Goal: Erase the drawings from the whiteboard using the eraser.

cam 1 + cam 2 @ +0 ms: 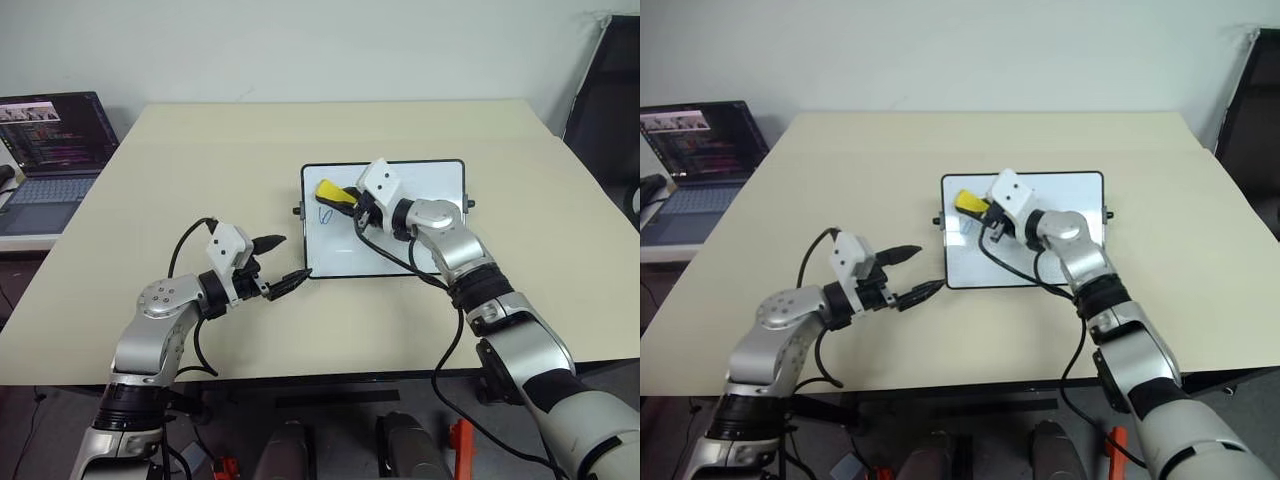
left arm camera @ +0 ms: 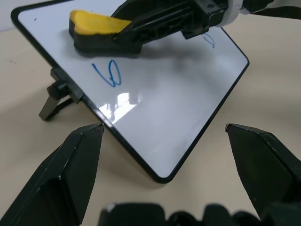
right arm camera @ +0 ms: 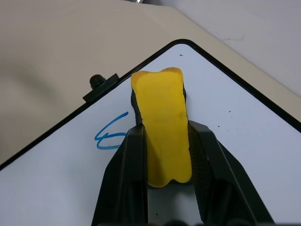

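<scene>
My right tool (image 1: 352, 203) is clamped on the yellow eraser (image 3: 162, 123), whose free end projects past the two black fingers (image 3: 123, 174) and sits over the left part of the whiteboard (image 1: 430, 255), near its far left corner; whether the eraser touches the surface I cannot tell. The whiteboard, white with a thin black frame and rounded corners, lies on the beige tabletop (image 1: 200, 160), with a small black knob (image 1: 298, 211) at its left short side and another at the right. A blue loop-shaped drawing (image 1: 324, 213) lies on the board just nearer to me than the eraser; in the left wrist view it reads as a "6"-like loop (image 2: 109, 73) directly beside the eraser's dark underside, and a second blue mark (image 2: 209, 41) shows partly behind the right tool. My left tool (image 1: 281, 263) stands with its fingers wide apart and holds nothing, just off the board's near left corner, one fingertip (image 1: 298, 275) close to the frame. An open laptop (image 1: 55, 150) sits on a separate surface at far left.
</scene>
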Controlling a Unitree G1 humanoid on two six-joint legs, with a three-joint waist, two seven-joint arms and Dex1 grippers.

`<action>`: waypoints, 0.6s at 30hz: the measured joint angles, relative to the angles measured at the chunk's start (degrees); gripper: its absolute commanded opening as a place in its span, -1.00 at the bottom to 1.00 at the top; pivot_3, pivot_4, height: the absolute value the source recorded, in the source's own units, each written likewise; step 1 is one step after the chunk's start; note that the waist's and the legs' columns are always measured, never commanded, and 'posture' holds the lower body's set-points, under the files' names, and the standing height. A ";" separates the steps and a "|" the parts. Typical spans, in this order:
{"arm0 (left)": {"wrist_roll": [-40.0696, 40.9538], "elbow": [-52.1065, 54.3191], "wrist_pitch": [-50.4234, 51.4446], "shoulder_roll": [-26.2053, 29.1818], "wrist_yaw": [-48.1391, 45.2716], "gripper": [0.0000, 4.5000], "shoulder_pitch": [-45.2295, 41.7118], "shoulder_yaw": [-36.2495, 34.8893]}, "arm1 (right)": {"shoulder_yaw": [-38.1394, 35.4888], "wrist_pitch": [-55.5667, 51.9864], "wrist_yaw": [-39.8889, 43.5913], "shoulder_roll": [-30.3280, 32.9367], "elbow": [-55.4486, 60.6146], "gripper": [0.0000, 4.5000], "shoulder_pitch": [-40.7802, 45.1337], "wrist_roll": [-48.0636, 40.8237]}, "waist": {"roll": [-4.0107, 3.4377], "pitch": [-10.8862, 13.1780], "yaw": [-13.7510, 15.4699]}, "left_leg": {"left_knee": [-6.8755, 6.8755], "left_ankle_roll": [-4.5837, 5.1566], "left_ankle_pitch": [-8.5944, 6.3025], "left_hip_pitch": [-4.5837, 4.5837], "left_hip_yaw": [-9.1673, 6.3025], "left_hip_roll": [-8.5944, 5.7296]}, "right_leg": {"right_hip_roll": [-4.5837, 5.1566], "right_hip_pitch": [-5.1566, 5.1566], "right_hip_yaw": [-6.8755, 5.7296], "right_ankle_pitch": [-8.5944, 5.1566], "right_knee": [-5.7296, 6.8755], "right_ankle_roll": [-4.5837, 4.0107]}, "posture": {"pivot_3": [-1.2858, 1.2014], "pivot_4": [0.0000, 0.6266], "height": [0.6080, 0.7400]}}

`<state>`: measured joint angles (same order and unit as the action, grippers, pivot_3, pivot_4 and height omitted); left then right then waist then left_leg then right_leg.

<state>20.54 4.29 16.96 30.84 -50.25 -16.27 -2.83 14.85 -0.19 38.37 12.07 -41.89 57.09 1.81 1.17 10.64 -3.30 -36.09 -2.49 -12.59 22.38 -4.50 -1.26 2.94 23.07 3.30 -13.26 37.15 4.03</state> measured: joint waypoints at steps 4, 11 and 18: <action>0.04 0.00 0.24 0.07 0.08 1.00 0.00 0.00 | 2.66 1.05 1.37 -0.34 -0.35 -0.62 -0.46 3.15 | 0.01 -0.03 -0.08 | -0.01 0.08 0.07 -0.14 0.01 0.06 | -0.09 -0.04 0.04 -0.02 0.07 0.05 | 0.03 -0.52 1.00; 0.70 0.01 0.30 0.34 0.07 1.00 -0.02 0.00 | 7.18 0.89 6.69 -0.25 3.64 -0.62 -5.25 5.75 | 0.02 -0.04 -0.08 | 0.02 0.08 0.06 -0.95 -0.03 0.12 | -0.14 -0.90 0.04 -0.31 -0.04 -0.25 | 0.03 -0.52 1.00; 0.81 0.01 0.31 0.47 -0.30 1.00 -0.55 0.04 | 6.23 -1.50 9.19 -0.21 6.26 -0.62 -6.79 4.76 | 0.02 -0.04 -0.04 | 0.03 0.08 0.07 -0.92 -0.05 0.12 | -0.15 -0.87 0.02 -0.30 -0.04 -0.25 | 0.03 -0.52 1.00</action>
<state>21.35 4.30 17.27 31.30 -50.56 -16.83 -2.79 21.08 -1.68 47.55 11.86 -35.62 50.30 6.57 1.20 10.60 -3.34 -36.06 -2.41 -12.52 21.46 -4.56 -1.14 2.80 22.20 3.32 -13.57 37.11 3.78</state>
